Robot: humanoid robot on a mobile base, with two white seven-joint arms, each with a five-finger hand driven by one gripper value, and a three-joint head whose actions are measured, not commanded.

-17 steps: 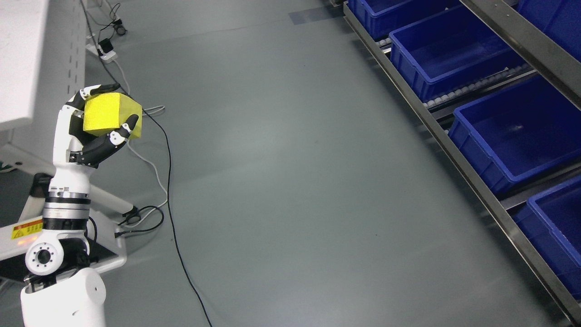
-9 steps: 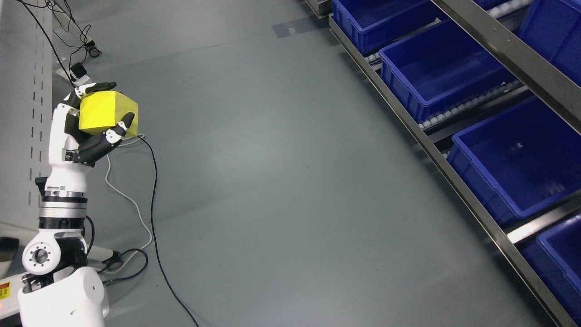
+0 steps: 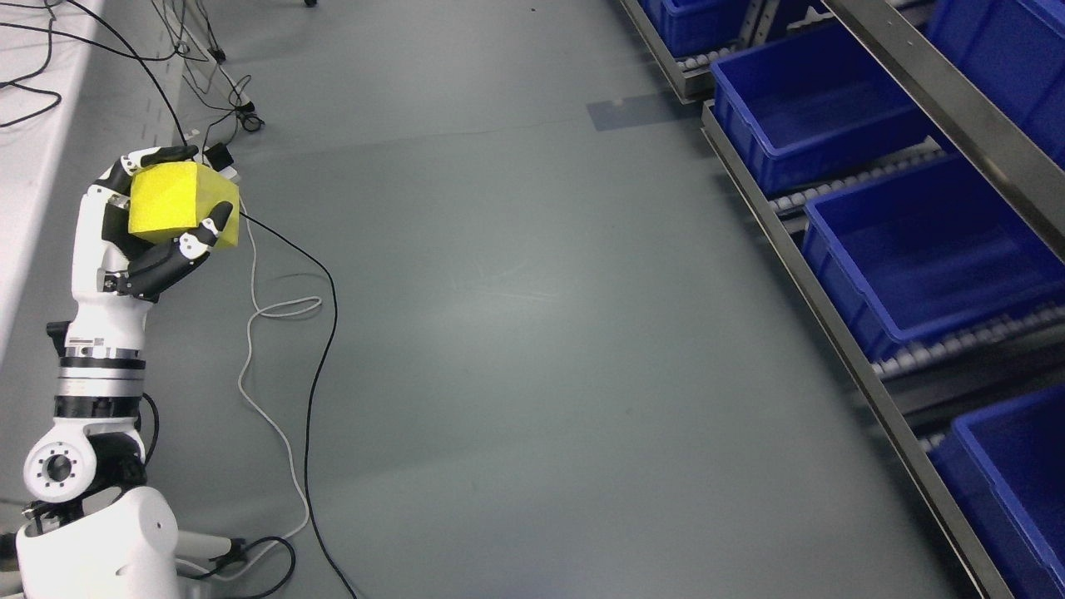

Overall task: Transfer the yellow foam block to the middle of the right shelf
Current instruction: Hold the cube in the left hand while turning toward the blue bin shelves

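My left hand (image 3: pixel 154 220) is raised at the far left of the head view, fingers curled around a yellow foam block (image 3: pixel 179 202). The black thumb presses on the block's front face and other fingers wrap its top and back. The shelf (image 3: pixel 840 324) runs along the right side, a metal rack with blue bins (image 3: pixel 923 249) on roller rails. A wide stretch of grey floor separates the hand from the shelf. My right arm does not show.
Black and white cables (image 3: pixel 283 349) trail over the floor beside my left arm, with a power strip (image 3: pixel 218 158) behind the hand. A white table edge (image 3: pixel 33 150) lies at the far left. A metal shelf beam (image 3: pixel 957 108) crosses above the bins.
The whole picture has shifted as the camera moved: shelf and floor cables sit differently in frame. The left hand keeps the same hold on the yellow block.
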